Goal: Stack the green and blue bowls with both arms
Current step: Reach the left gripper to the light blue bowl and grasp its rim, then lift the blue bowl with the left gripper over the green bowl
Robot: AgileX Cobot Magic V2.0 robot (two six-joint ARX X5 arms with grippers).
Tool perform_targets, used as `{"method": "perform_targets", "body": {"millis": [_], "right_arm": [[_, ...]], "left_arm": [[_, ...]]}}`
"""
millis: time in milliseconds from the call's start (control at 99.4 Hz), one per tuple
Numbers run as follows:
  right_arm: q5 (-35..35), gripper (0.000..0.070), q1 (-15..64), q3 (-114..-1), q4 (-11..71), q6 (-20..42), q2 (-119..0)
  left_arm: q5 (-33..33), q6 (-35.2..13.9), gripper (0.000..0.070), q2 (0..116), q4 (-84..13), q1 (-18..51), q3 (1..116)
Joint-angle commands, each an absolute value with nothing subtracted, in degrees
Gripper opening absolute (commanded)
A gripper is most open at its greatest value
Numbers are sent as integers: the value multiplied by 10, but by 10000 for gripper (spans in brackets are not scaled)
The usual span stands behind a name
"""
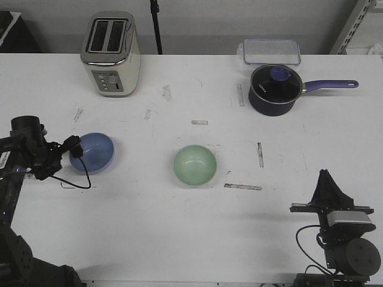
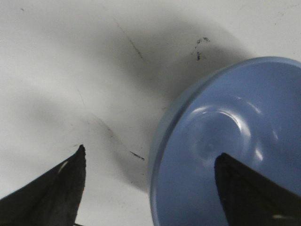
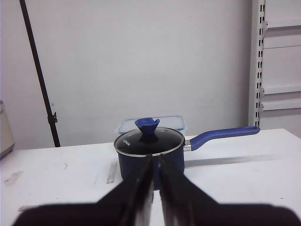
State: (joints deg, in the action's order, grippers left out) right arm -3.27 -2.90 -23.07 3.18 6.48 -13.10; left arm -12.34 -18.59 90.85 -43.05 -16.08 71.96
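The blue bowl (image 1: pixel 94 152) sits upright at the left of the white table (image 1: pixel 143 221), and the green bowl (image 1: pixel 195 165) sits upright near the middle, well apart from it. My left gripper (image 1: pixel 74 153) is open at the blue bowl's left rim. In the left wrist view one finger hangs over the inside of the blue bowl (image 2: pixel 235 136) and the other over the table outside it, so the left gripper (image 2: pixel 151 151) straddles the rim. My right gripper (image 1: pixel 327 177) is shut and empty at the front right, far from both bowls; in its wrist view the right gripper (image 3: pixel 155 157) points at the saucepan.
A toaster (image 1: pixel 111 54) stands at the back left. A dark navy saucepan (image 1: pixel 274 89) with lid and purple handle, also the saucepan (image 3: pixel 136 141) in the right wrist view, stands at the back right, a clear lidded container (image 1: pixel 271 51) behind it. Tape strips (image 1: pixel 242 186) mark the table.
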Motion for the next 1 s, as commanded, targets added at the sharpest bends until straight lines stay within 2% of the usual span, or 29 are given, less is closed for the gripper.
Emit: {"method": "perform_targets", "body": {"millis": [0,181,211,302,352,503,543,735,986], "right_arm": [[-34,11,-28,-230,26,73,-130],[-34,11,-28,-230,26,73,-130],[-34,11,-28,-230,26,73,-130],[-34,11,-28,-230,26,73,-130],[-34,11,-28,-230,26,73,-130],[-34,11,-28,-230,26,73,-130],[-34,11,-28,-230,26,73,-130],[-34,11,-28,-230,26,73,-130],[-34,11,-28,-230,26,73,-130]], "left_arm": [[-124,-183,387,931,-429,-158,729],[-124,-186,328,961,-421,-146,729],[-124,-188,284,965,-420,-145,729],[-124,-187,92,969,-420,-143,729],[-124,-187,30,969,-419,-143,729],[-124,-188,24,969,-420,-143,729],[-124,-188,0,967,-421,-142,729],[-125,-191,1,959,-440,-133,740],[-127,-191,1,958,-490,-82,805]]}}
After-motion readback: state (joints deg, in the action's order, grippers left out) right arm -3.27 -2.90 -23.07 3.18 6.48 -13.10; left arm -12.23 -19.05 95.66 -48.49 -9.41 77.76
